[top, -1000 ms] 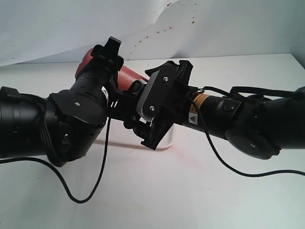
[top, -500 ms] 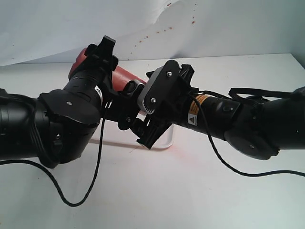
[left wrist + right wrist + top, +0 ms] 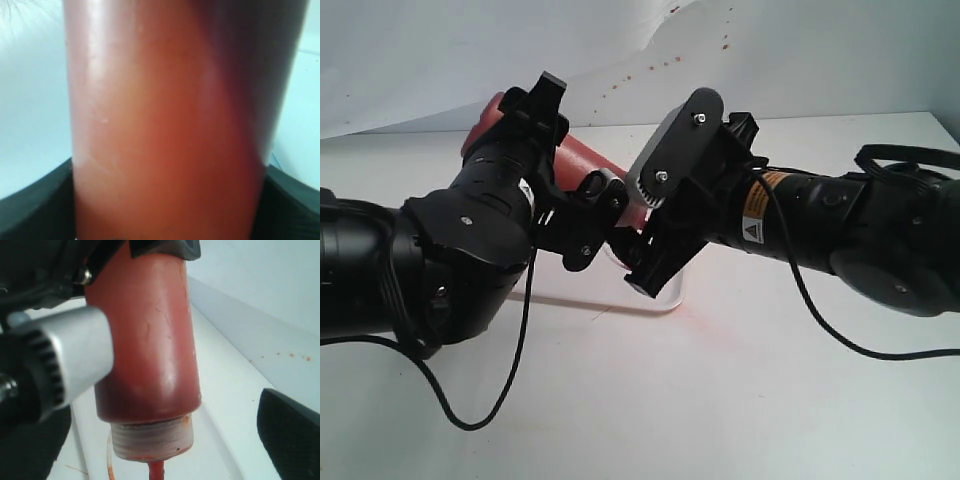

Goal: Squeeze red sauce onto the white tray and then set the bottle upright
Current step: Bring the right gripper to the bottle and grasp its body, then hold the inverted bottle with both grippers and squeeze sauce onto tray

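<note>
while it hangs tilted above the table (image 3: 720,400), bottle (image 3: 585,160): base up and to the left, nozzle (image 3: 156,471) down and to the right, over the white tray (image 3: 676,296).
left gripper (image 3: 568,175): clamped across the bottle's body, a finger on each side.
right gripper (image 3: 638,225): jaws spread wide beside the bottle's neck.
red sauce (image 3: 165,125): fills the bottle, dark red through the plastic.
white tray: on the table under both grippers, mostly hidden.

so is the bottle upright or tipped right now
tipped: the bottle slants base high, nozzle low, gripped in the left end effector
</note>
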